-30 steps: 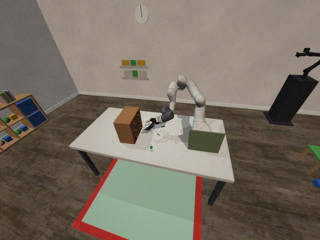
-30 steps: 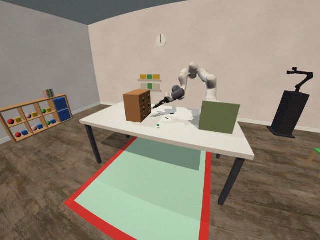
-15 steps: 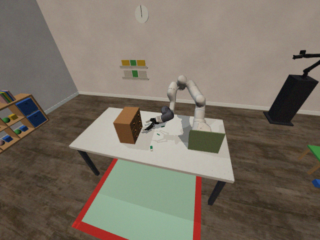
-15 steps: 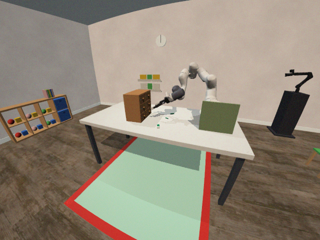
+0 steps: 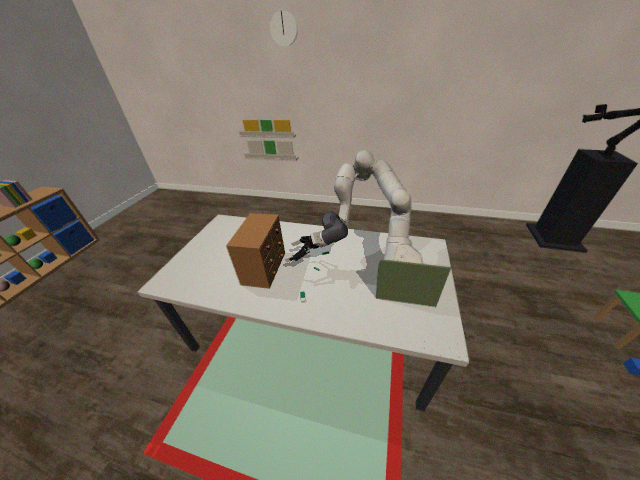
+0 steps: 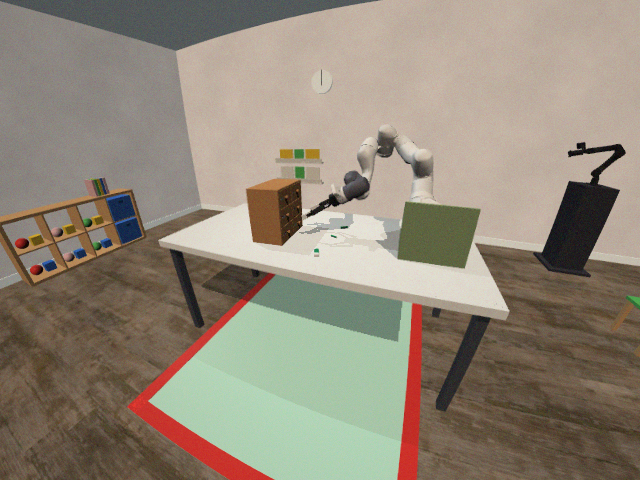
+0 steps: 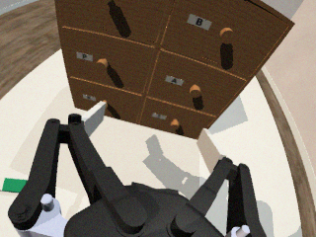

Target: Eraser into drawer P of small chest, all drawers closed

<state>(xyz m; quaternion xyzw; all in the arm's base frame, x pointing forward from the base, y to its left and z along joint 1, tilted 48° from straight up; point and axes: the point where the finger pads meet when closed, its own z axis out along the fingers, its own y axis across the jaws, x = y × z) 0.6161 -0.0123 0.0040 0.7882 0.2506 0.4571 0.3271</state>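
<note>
Holding black two-fingered tool wide; probably needing gentle mid-side pinch on light, firm green-and-white block eraser, just below centre.

Playroom or classroom, low cubby shelf with balls and blocks, red-bordered green mat, wall clock

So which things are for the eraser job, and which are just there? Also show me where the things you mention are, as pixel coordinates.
For the job:
- green-and-white eraser (image 5: 302,296) (image 6: 316,252)
- brown wooden chest (image 5: 249,258) (image 6: 264,214) (image 7: 157,74), with drawer P (image 7: 89,74)
- black two-fingered tool (image 5: 290,252) (image 6: 308,214) (image 7: 153,123)

Just there:
- flat green panel (image 5: 412,283) (image 6: 438,234)
- round white clock (image 5: 289,31) (image 6: 326,83)
</note>
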